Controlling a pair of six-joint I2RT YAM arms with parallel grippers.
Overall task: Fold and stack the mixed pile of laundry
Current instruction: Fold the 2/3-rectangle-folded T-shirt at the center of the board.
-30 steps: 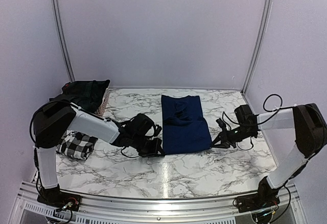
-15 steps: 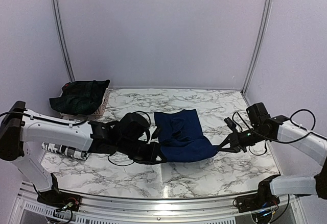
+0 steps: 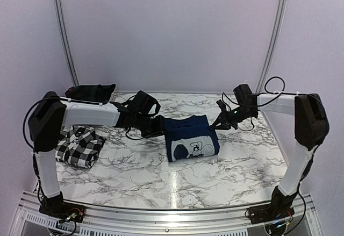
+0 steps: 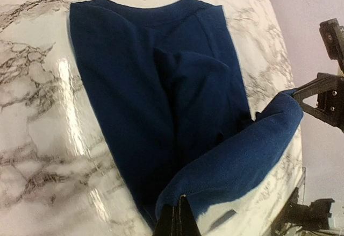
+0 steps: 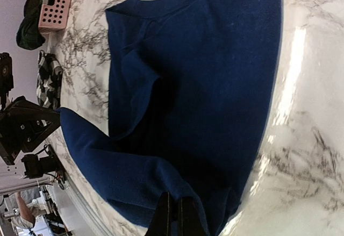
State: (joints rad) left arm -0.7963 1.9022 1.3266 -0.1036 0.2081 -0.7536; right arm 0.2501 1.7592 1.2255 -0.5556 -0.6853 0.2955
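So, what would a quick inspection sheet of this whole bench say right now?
Surface: white marble-patterned table, glossy.
Job's things: navy blue cloth T-shirt at centre, one edge held up over the rest, white print showing; black-and-white checked cloth shirt crumpled at left; dark green plaid garment over pink perforated basket, back left.
Clutter: nothing seen.
Tools: left tool and right tool both shut on the T-shirt's edge.
Cables: black cable loops by both wrists.
Surroundings: pale lilac walls, metal corner poles.
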